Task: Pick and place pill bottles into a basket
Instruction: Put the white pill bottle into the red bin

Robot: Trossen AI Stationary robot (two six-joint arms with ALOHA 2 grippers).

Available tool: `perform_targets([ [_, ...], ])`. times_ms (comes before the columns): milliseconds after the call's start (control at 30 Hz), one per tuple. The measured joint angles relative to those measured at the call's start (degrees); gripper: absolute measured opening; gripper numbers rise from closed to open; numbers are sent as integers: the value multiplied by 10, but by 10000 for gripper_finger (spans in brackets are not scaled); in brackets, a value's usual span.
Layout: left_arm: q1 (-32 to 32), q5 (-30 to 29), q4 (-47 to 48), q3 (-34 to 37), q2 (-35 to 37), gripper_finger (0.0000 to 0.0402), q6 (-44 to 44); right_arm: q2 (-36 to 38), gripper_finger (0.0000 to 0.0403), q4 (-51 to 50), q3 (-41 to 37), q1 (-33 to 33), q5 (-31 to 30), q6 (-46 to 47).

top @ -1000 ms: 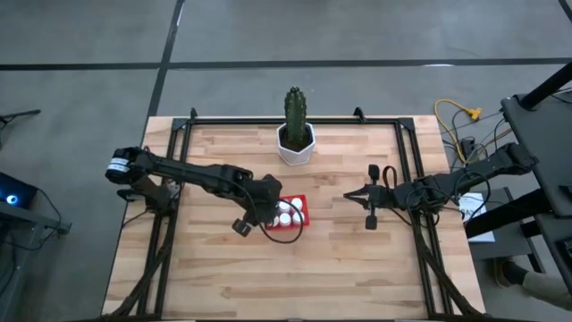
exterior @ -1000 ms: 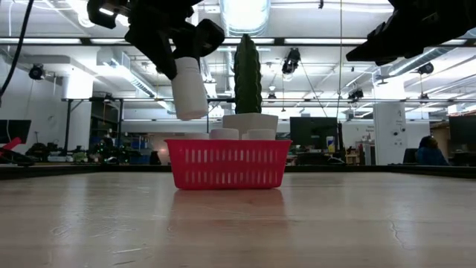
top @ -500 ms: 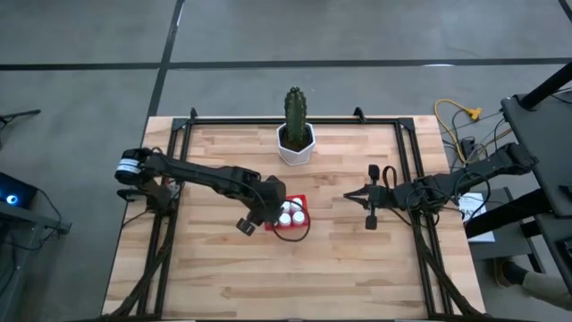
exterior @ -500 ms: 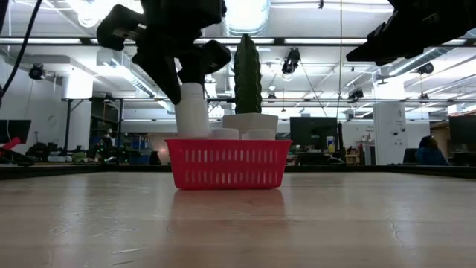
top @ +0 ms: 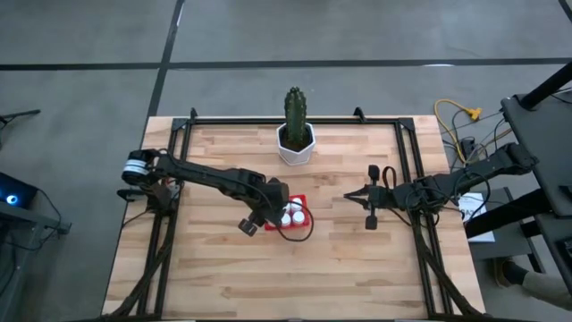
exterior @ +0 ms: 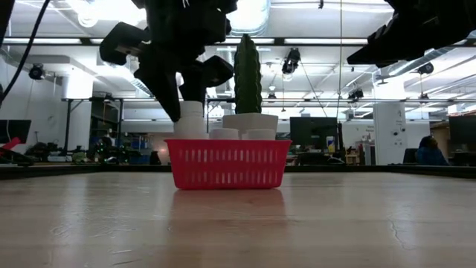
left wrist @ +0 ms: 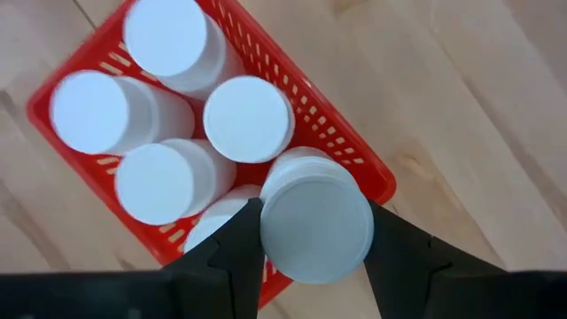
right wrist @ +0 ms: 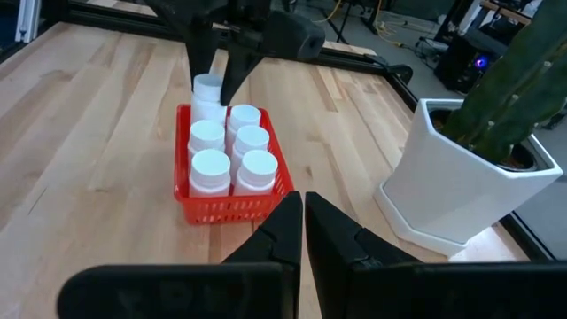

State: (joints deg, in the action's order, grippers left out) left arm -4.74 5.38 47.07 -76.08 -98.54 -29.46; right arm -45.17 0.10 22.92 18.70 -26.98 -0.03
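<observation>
The pill bottle [left wrist: 314, 217] clamped in the left end effector [left wrist: 312, 252] has come down over the past second from clear above the red basket [exterior: 227, 164] to sitting partly inside its last open corner, beside the five other pill bottles [right wrist: 229, 151] already standing there; the fingers [exterior: 165, 83] are still closed on its cap and it is not yet released; in my judgement this is the last bottle, so the task is nearly finished, with only the letting go and the lift away left.

The right end effector [top: 349, 197] has not moved; it hangs with its fingers pressed together and holding nothing, well to the right of the basket.

The desk [top: 357, 259] is pale wooden planking framed by dark rails; a cactus [top: 294, 108] in a white hexagonal pot [top: 296, 146] stands near the far edge, behind the basket; beyond the desk the low view shows a large workshop with ceiling lights, monitors and a person [exterior: 429, 150] seated far off.
</observation>
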Motion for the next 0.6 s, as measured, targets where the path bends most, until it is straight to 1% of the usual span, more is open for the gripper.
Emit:
perform_targets([
  [433, 3, 10, -13, 3, -11, 144, 0, 0, 8, 0, -10, 0, 0, 6],
  [600, 4, 10, -17, 3, -24, 186, 0, 0, 8, 2, -20, 0, 0, 17],
])
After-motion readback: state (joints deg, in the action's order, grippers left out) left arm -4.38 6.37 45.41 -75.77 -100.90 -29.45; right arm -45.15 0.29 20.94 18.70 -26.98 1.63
